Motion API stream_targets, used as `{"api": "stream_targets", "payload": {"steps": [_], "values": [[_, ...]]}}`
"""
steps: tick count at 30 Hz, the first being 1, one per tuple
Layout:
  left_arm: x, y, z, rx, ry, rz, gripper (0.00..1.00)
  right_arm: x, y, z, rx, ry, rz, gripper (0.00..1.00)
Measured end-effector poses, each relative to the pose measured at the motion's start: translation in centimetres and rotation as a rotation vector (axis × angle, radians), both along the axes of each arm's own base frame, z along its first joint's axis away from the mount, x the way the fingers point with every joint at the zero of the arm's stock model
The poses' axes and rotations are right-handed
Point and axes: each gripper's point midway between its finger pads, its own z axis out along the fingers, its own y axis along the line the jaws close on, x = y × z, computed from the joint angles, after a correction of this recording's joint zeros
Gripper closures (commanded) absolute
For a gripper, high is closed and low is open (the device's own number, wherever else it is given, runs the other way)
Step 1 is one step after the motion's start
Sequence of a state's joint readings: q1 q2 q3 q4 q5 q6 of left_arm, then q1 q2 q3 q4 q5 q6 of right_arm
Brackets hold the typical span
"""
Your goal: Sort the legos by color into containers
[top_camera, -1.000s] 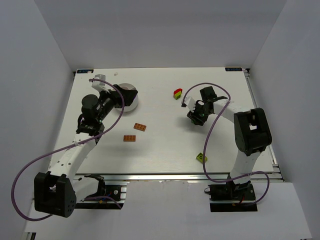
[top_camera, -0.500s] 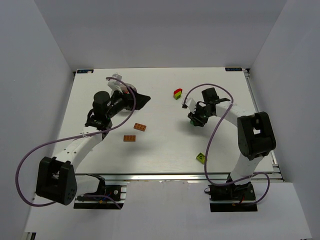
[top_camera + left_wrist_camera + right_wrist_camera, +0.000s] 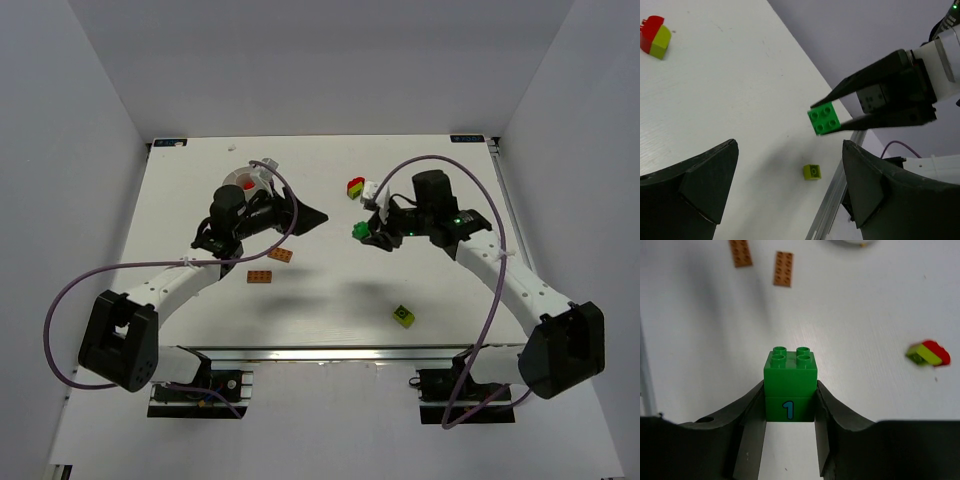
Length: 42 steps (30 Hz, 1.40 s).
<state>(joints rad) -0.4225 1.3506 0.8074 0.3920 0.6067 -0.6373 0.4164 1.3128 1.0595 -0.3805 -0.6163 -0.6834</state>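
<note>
My right gripper (image 3: 366,233) is shut on the green cube (image 3: 790,385), marked "1", and holds it above the table; the cube also shows in the top view (image 3: 359,232) and the left wrist view (image 3: 824,118). My left gripper (image 3: 312,216) is open and empty, pointing right toward the cube. Its jaws stand wide apart in the left wrist view (image 3: 790,192). Two orange plates (image 3: 281,254) (image 3: 260,276) lie below the left gripper. The lime-green block (image 3: 403,315) lies near the front. The red-yellow-green piece (image 3: 355,186) lies behind the right gripper. The white dish (image 3: 262,166) is mostly hidden by the left arm; a red piece (image 3: 248,187) shows in it.
The metal rail (image 3: 350,352) runs along the table's front edge. Purple cables loop from both arms. Grey walls close in the left, right and back sides.
My left gripper swung from over the dish to the right toward the table's middle. My right gripper closed on the green cube, lifted it and moved left.
</note>
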Motion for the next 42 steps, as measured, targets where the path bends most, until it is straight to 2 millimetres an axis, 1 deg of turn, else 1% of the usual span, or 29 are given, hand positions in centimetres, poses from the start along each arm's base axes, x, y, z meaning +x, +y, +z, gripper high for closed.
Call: {"api": "stream_targets", "payload": {"steps": [3, 6, 9, 11, 14, 17, 20, 23, 31, 42], "values": [[-0.6, -0.5, 0.8, -0.03, -0.008, -0.032, 0.07, -2.3, 2.9, 1.2, 0.032, 0.041, 0.052, 1.0], [-1.1, -1.0, 1.7, -0.065, -0.012, -0.065, 0.08, -3.7, 5.2, 1.9, 0.048, 0.087, 0.086, 1.0], [-1.6, -1.3, 2.2, -0.089, -0.01, -0.089, 0.15, -4.4, 6.3, 2.1, 0.056, 0.086, 0.093, 1.0], [-1.8, -1.4, 2.3, -0.093, -0.001, -0.101, 0.24, -4.1, 6.4, 1.9, 0.055, 0.056, 0.078, 1.0], [-2.2, -1.9, 1.7, -0.093, 0.025, -0.128, 0.29, -3.9, 5.5, 0.4, 0.025, 0.021, 0.033, 1.0], [-2.2, -2.7, 0.3, -0.082, 0.079, -0.157, 0.3, -3.7, 4.8, -1.0, -0.008, -0.002, -0.013, 1.0], [-2.2, -3.1, -1.6, -0.06, 0.145, -0.17, 0.3, -3.5, 4.8, -1.6, -0.026, -0.042, -0.039, 1.0], [-2.4, -3.2, -2.5, -0.044, 0.18, -0.173, 0.29, -3.4, 4.8, -1.6, -0.021, -0.089, -0.055, 1.0], [-3.0, -3.8, -2.4, -0.026, 0.175, -0.194, 0.29, -2.6, 4.5, 0.0, 0.03, -0.195, -0.106, 1.0], [-4.0, -4.7, -2.5, 0.004, 0.166, -0.238, 0.3, -2.4, 4.6, 0.1, 0.048, -0.208, -0.116, 1.0]]}}
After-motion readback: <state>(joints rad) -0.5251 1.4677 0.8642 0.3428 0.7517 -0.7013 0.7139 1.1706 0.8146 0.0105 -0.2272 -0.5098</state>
